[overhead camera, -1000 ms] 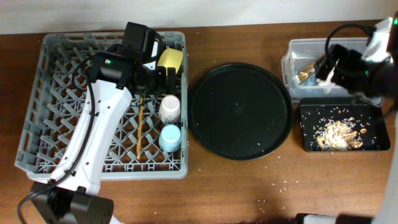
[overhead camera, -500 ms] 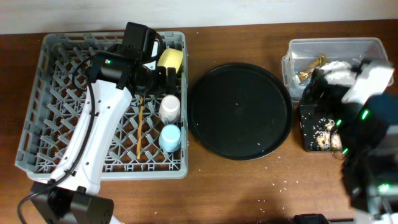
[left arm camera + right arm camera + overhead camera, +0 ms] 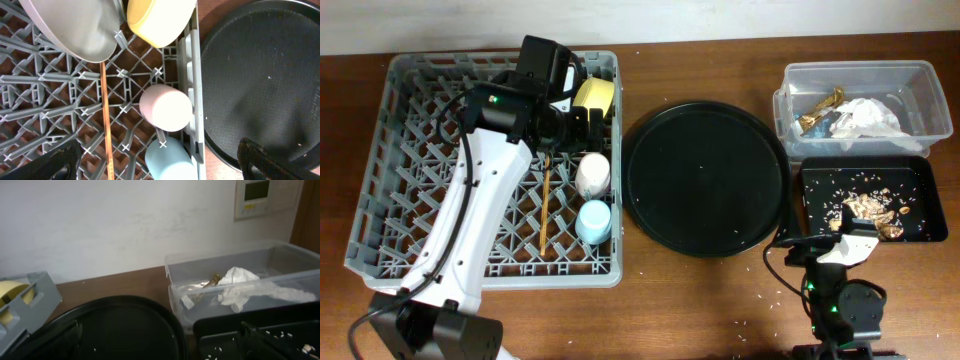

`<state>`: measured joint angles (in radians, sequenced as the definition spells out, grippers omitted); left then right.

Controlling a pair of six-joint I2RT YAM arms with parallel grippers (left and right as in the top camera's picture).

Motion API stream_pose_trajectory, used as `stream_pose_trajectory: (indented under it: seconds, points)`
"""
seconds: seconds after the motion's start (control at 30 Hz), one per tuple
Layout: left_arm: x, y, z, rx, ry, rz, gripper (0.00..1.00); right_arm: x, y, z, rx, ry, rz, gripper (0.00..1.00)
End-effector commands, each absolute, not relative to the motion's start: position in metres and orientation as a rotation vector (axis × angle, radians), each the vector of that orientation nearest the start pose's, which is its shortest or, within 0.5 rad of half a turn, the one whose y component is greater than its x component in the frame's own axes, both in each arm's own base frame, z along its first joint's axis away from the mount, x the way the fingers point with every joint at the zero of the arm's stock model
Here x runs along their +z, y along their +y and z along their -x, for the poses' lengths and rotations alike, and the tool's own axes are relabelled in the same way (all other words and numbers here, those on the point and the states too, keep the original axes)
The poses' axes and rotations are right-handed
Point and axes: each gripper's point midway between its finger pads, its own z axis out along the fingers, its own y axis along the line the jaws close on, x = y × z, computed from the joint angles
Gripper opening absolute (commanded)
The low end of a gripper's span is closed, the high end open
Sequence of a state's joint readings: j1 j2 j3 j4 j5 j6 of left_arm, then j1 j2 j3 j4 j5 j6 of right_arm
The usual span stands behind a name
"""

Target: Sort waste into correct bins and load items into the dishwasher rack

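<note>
- Overhead: the dishwasher rack [image 3: 380, 150] fills the left of the frame. The left arm reaches up over it.
- The left gripper [image 3: 582, 128] hangs over the rack's upper right part, just below the yellow bowl [image 3: 594, 95].
- The chopsticks [image 3: 545, 210] lie on the lattice floor, long axis running top to bottom of the frame.
- To their right, by the rack's right wall, are the pink cup [image 3: 592, 175] and below it the light-blue cup [image 3: 593, 221].
- The round black tray [image 3: 706, 178] sits at centre.
- At upper right, the clear tub [image 3: 920, 75] holds a white napkin [image 3: 865, 115] and a gold wrapper [image 3: 817, 110].
- Below the tub, the black rectangular tray [image 3: 920, 170] holds food scraps [image 3: 870, 208].
- The right arm [image 3: 840, 295] is folded at the lower right edge.
- Left wrist: the fingers stand wide apart at the bottom corners, gripping nothing.
- The grey plate [image 3: 75, 25] leans on edge at upper left, with the bowl beside it at top centre.
- A chopstick runs straight down the frame. Both cups show closed bases to the camera.
- Right wrist: the right gripper [image 3: 157, 330] is spread wide and empty, facing the tub at the right of the frame.
- The napkin lies inside the tub. The black rectangular tray is at lower right.
</note>
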<state>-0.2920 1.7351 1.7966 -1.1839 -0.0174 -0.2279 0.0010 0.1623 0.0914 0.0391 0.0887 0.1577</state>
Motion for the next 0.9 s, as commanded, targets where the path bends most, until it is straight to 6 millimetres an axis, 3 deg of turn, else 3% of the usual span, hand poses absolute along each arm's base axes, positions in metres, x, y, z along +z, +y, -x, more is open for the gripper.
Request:
stream_pose_trajectory:
  seconds: [0.0, 0.17, 0.33, 0.87]
  points:
    - [0.235, -0.114, -0.395, -0.143, 2.679, -0.079, 1.0, 0.179, -0.013, -0.251, 0.065, 1.579, -0.193, 0.99]
    - [0.235, -0.114, -0.395, -0.143, 2.679, -0.079, 1.0, 0.175, -0.01, -0.246, 0.08, 1.562, -0.179, 0.98]
    - [0.235, -0.114, -0.395, -0.143, 2.679, -0.079, 1.0, 0.156, -0.001, -0.246, 0.12, 1.645, -0.142, 0.99]
    - [0.235, -0.114, -0.395, -0.143, 2.679, -0.079, 0.99, 0.155, 0.001, -0.246, 0.129, 1.647, -0.133, 0.98]
